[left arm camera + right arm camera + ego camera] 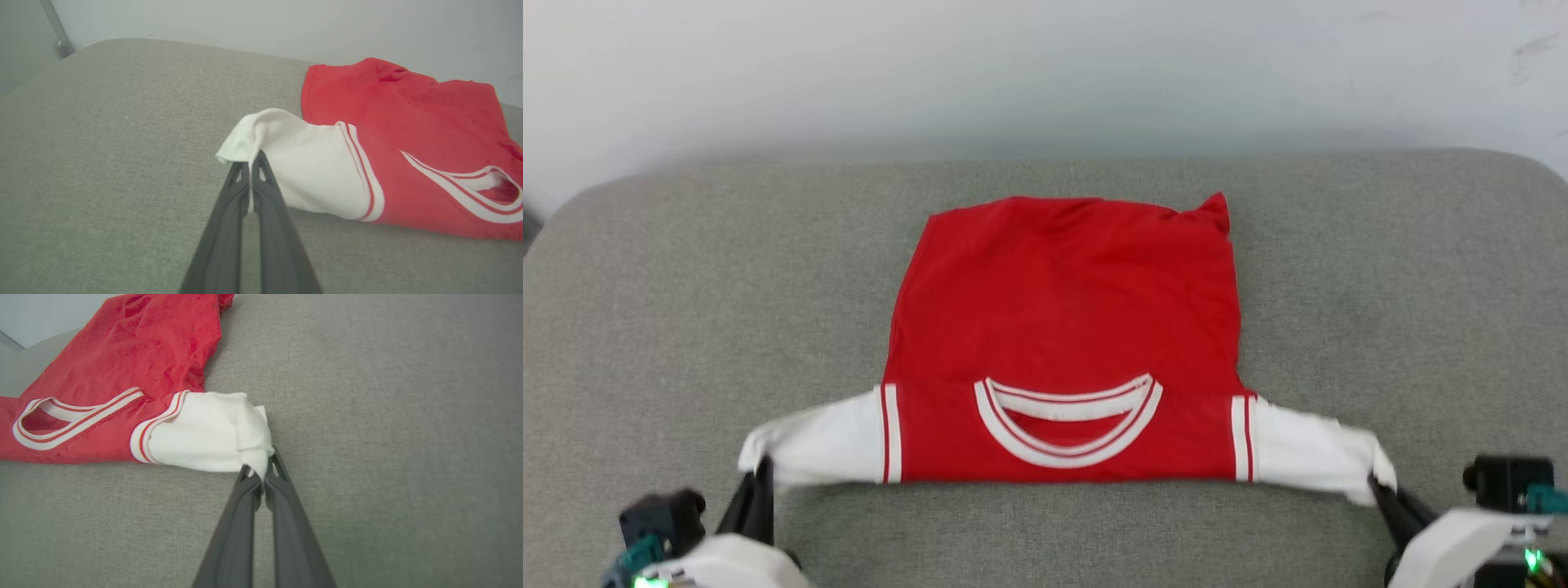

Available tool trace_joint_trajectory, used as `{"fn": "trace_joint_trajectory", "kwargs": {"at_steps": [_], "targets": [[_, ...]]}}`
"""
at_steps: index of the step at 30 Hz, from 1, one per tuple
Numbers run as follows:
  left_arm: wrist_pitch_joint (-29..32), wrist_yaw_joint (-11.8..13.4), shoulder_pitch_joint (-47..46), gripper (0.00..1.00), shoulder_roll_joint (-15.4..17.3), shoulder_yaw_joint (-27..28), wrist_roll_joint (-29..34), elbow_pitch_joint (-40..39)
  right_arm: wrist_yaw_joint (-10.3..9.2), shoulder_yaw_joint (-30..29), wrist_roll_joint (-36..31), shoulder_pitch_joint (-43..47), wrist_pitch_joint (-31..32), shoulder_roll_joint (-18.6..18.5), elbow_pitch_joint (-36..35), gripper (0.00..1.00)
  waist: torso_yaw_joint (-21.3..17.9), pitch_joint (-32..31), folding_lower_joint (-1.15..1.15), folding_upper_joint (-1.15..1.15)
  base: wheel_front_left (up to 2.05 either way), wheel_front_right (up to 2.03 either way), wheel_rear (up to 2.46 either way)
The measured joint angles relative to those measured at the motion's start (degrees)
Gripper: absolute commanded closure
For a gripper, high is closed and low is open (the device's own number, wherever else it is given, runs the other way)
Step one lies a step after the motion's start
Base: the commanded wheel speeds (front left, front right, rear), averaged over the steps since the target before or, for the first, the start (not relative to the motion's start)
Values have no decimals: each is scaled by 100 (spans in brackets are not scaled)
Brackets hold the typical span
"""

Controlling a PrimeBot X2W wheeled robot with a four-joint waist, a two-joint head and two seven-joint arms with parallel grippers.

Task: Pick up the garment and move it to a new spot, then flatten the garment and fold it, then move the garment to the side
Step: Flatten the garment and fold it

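Left gripper, in my head view, sits at the near left with its dark fingers closed on the tip of the shirt's white left sleeve. At the near right, the right gripper is pinched the same way on the tip of the right sleeve. The red shirt lies spread in the middle of a grey cushion. Its striped collar is on the near side and its hem on the far side. Both sleeves are drawn out sideways, one to each gripper. The hem's far right corner stands up in a small peak. A pale wall runs behind the cushion.

Next, my left wrist view. The left gripper has its two fingers pressed together, with a bunched fold of the left sleeve caught between the tips. The red body of the shirt stretches away to the right of that picture, flat on the cushion. Part of the collar shows at the edge.

Last, my right wrist view. The right gripper is clamped on a crumpled bit of the right sleeve. Red and white trim marks where that sleeve joins the body. The shirt runs off to the left of that picture, and the collar lies open on the cushion.
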Motion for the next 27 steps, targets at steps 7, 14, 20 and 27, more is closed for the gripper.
{"fn": "trace_joint_trajectory", "kwargs": {"at_steps": [7,14,20,27], "targets": [[337,389,938,100,-40,-110,-99,-560,0,-269,-495,1213,693,311,-756,100,35,-169,0,0,0,0,0],[252,464,1041,100,-41,-168,15,-983,0,-427,-505,1374,787,521,-1165,0,177,-146,1,0,0,0,0],[186,486,823,100,-4,-227,179,-1392,0,-931,-417,171,232,538,-1017,0,332,-4,1,0,0,0,0],[77,371,223,100,-38,-392,382,-1862,-1,-1163,-189,-1987,719,78,318,0,624,516,3,0,0,0,0]]}}
